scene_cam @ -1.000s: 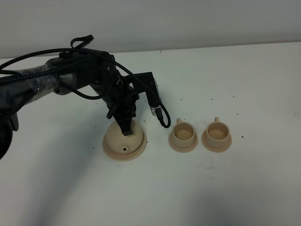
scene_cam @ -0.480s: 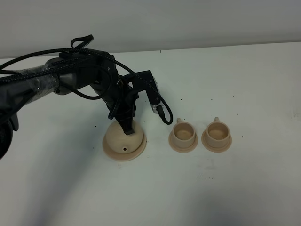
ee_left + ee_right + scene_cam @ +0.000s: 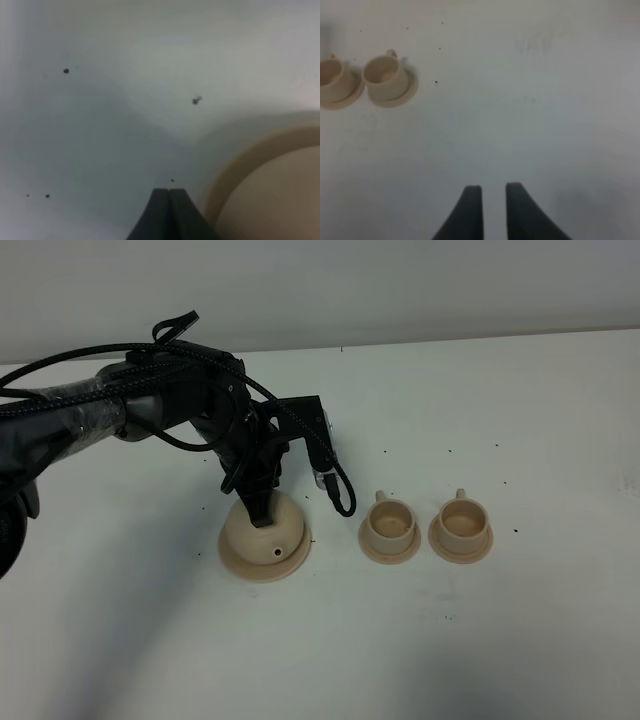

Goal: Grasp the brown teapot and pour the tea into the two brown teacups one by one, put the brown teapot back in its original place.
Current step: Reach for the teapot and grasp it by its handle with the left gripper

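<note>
The brown teapot (image 3: 270, 538) is seen on the counter (image 3: 480, 640), seated on its wide round saucer (image 3: 262, 577), which lies well to the left of the cups in the high view. A small round spout opening (image 3: 278, 553) is turned toward the near side of the counter. The left tool (image 3: 258, 508) is lowered from above onto the back part of the teapot, with the dark arm and its cables (image 3: 150, 410) stretched in from the left.

In the left wrist view the left tool (image 3: 169, 192) is shown with its two fingers pressed together, with no gap between the tips. Whether a part of the teapot is caught deeper between them cannot be told. The blurred beige curve of the teapot (image 3: 280, 200) is seen just beside the fingers.

The nearer brown teacup (image 3: 390, 521) is placed on its own small saucer (image 3: 388, 553) to the right of the teapot, apart from it. The farther brown teacup (image 3: 462, 518) is set just beside it on a matching saucer (image 3: 460, 551). Both cups stand upright, their small handles turned to the far side.

The right tool (image 3: 493, 200) is shown only by its own wrist camera, held above bare counter with a narrow gap between its fingers and nothing between them. The farther cup (image 3: 382, 74) and part of the nearer cup (image 3: 329, 80) are seen well away from it.
</note>
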Controlling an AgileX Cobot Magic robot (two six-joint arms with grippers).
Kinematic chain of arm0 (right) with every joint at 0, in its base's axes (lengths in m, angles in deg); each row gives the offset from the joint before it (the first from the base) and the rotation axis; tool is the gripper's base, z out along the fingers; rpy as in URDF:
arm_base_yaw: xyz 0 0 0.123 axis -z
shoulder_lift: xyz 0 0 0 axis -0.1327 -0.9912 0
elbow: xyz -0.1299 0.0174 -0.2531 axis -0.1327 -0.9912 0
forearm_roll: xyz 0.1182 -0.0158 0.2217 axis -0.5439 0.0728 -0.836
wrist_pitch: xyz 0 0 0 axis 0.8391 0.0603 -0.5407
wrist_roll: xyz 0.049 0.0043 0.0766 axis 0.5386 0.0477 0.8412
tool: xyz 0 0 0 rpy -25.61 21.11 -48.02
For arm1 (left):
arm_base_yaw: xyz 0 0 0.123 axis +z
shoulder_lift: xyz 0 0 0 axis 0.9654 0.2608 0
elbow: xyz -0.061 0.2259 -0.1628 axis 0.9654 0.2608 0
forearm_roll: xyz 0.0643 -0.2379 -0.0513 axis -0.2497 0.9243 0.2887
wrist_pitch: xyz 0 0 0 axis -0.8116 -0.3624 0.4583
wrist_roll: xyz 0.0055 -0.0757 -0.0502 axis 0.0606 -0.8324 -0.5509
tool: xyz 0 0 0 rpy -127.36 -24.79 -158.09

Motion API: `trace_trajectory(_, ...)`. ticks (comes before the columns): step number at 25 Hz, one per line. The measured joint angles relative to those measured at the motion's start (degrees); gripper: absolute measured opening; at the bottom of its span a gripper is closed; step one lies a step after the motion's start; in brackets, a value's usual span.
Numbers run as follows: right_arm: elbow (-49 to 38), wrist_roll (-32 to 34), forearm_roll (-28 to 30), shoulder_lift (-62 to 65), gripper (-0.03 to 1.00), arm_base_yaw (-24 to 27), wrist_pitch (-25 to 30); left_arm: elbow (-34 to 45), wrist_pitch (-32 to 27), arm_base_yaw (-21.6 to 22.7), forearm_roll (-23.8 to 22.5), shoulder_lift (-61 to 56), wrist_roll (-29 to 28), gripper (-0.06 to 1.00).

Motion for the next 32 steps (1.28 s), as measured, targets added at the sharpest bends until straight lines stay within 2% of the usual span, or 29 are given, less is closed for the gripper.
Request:
trace_trajectory(12, 0.0, 0.0, 0.0, 0.0, 0.13, 0.0, 0.0, 0.0, -2.7, 1.3, -0.6, -2.7, 2.3, -0.01)
trace_trajectory(32, 0.0, 0.0, 0.0, 0.0, 0.13, 0.0, 0.0, 0.0, -7.5, 1.7, -0.6, -3.1, 2.5, -0.01)
